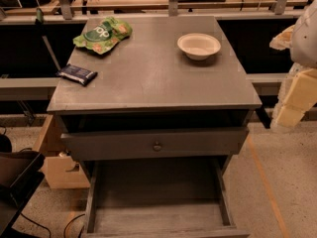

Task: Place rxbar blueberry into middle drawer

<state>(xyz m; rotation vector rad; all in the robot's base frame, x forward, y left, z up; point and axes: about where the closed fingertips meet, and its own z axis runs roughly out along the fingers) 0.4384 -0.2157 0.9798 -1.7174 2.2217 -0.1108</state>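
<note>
The rxbar blueberry (77,74), a small dark navy bar, lies flat on the grey cabinet top (153,78) close to its left edge. The middle drawer (158,217) is pulled out at the bottom of the view, with its bare plank floor showing and nothing in it. My gripper (293,102), cream coloured, hangs at the right edge of the view, off the cabinet's right side and well above its top. It is far from the bar and holds nothing that I can see.
A green snack bag (103,34) lies at the back left of the top. A white bowl (198,45) stands at the back right. The upper drawer front with a round knob (157,146) sits above the open drawer. Shelving runs behind the cabinet.
</note>
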